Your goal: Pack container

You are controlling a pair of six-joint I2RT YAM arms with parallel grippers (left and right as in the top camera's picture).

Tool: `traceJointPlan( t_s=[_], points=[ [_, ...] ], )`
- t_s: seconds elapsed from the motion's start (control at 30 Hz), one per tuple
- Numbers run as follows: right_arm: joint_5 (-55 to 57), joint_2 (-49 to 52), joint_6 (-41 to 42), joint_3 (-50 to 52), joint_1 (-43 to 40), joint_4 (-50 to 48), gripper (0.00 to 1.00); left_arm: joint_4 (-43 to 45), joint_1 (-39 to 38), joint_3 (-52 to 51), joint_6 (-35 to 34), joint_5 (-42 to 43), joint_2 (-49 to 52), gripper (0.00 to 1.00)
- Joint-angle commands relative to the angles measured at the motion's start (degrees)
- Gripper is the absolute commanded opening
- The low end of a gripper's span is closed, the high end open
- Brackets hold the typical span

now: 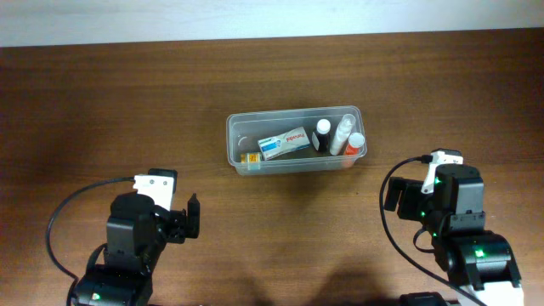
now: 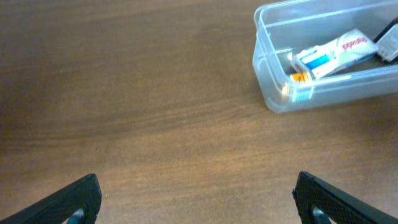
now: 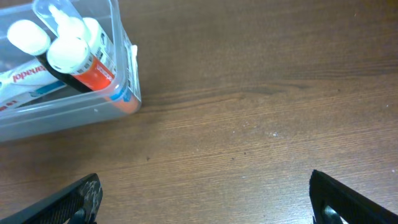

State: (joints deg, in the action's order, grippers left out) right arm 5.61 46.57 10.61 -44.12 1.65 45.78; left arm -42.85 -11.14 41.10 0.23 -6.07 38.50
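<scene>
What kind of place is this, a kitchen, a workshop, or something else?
Most likely a robot lab bench, not a home. A wooden table holds one container with a box and bottles inside, and the left arm and right arm stand at its near edge.

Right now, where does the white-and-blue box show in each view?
Overhead: white-and-blue box lies left of middle in the container, upper centre of frame.
Left wrist: white-and-blue box at upper right, inside the container.
Right wrist: white-and-blue box only partly seen at the left edge, beside the bottles.
Shared landmark: the container's clear wall.
</scene>
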Motion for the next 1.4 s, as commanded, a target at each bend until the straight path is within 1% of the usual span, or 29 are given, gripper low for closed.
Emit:
traceJointPlan(
  t_s=[0.0, 0.1, 0.47, 0.6, 0.8, 0.93, 1.0, 1.07, 1.13, 1.37],
  points=[
    [1.3, 1.5, 0.8, 0.5, 0.2, -0.2, 0.98, -0.1, 0.0, -0.4, 0.9, -0.7, -0.2, 0.99],
    [1.3, 3.2, 0.8, 0.5, 0.2, -0.2, 0.98, -0.1, 0.0, -0.4, 0.9, -0.7, -0.2, 0.99],
    [1.3, 14.9, 0.8, 0.5, 0.2, -0.2, 0.98, -0.1, 0.0, -0.4, 0.9, -0.7, -0.2, 0.99],
    [1.3, 13.7, 0.8, 0.5, 0.2, -0.1, 0.98, -0.1, 0.0, -0.4, 0.9, -0.7, -0.2, 0.99],
    [1.4, 6.0, 0.7, 0.5, 0.2, 1.5, 0.98, -0.1, 0.0, -0.4, 0.9, -0.7, -0.2, 0.99],
    [1.5, -2.3, 0.2, 2.3, 0.2, 2.0, 0.98, -0.1, 0.0, -0.4, 0.9, -0.7, -0.2, 0.99],
    [1.5, -7.6, 0.2, 4.9, 0.2, 0.9, 0.98, -0.1, 0.0, -0.4, 0.9, -0.7, -0.2, 0.99],
    [1.2, -12.5, -1.0, 8.6, 0.2, -2.0, 0.98, -0.1, 0.0, -0.4, 0.9, -0.7, -0.2, 0.99],
    [-0.8, -17.7, -4.0, 13.1, 0.2, -6.2, 0.98, -0.1, 0.0, -0.4, 0.9, -0.7, -0.2, 0.99],
    [-9.6, -34.3, -12.1, 27.8, 0.2, -22.2, 0.98, -0.1, 0.0, -0.4, 0.9, -0.7, -0.2, 0.99]
  ],
)
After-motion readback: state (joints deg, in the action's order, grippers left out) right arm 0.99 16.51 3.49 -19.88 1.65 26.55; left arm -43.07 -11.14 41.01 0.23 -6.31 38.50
